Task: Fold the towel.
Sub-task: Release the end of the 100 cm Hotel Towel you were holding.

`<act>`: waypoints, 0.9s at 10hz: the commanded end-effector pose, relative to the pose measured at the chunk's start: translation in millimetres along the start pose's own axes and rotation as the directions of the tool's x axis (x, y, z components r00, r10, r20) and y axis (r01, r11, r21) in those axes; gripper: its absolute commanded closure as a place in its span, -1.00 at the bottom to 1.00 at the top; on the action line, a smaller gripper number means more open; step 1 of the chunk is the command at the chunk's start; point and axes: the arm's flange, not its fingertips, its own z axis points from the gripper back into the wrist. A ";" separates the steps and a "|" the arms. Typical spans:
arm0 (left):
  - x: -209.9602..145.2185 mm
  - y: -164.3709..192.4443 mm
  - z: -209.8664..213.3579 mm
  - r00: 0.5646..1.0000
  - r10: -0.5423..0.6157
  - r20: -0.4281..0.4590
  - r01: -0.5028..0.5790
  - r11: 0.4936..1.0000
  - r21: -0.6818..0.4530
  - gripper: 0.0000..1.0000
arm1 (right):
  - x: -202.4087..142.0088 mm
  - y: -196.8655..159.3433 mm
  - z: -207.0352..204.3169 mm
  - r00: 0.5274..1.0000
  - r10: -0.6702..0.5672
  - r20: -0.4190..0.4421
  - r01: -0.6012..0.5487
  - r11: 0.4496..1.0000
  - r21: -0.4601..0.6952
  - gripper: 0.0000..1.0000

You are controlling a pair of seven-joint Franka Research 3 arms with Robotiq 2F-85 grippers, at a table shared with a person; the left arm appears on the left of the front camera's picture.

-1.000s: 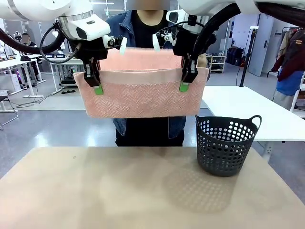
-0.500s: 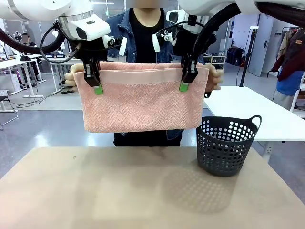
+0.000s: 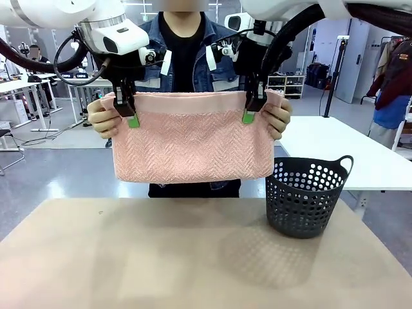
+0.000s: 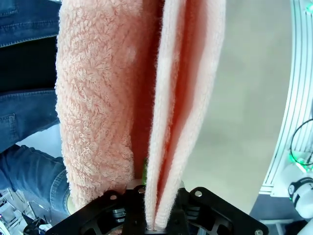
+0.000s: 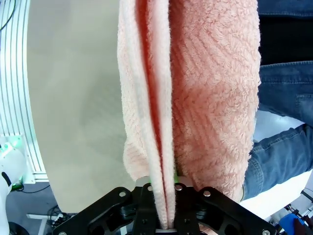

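The salmon-pink towel (image 3: pixel 192 141) hangs folded in the air above the table, its smooth band along the top edge. My left gripper (image 3: pixel 129 114) is shut on the towel's upper left corner and my right gripper (image 3: pixel 251 111) is shut on its upper right corner. The person's hands (image 3: pixel 102 117) (image 3: pixel 278 118) grip the same two corners from behind. In the left wrist view the towel (image 4: pixel 142 107) runs up in layers from between the fingers. The right wrist view has the towel (image 5: pixel 190 103) pinched the same way.
A dark perforated basket (image 3: pixel 304 196) stands on the right of the tan table (image 3: pixel 161 257). The person (image 3: pixel 187 58) in a denim jacket stands at the far edge behind the towel. A white table (image 3: pixel 335 151) lies beyond on the right.
The person has brought the towel's far layer down behind the front one and now holds both top corners. My grippers have stayed where they were, still shut.
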 end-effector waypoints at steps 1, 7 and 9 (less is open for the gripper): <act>-0.5 -0.3 0.9 1.000 0.008 0.000 -0.008 1.000 0.001 1.00 | -1.7 -0.2 0.5 1.000 0.000 -0.001 0.000 1.000 -0.001 1.00; -0.9 -1.5 1.8 0.999 -0.047 0.010 0.047 0.999 -0.002 0.17 | -3.6 1.1 4.0 0.999 0.011 0.032 -0.011 1.000 0.007 0.43; -4.0 0.3 5.4 1.000 0.002 0.014 -0.002 1.000 0.004 -0.58 | -5.7 2.7 5.5 0.999 0.000 0.043 -0.001 1.000 0.009 -0.08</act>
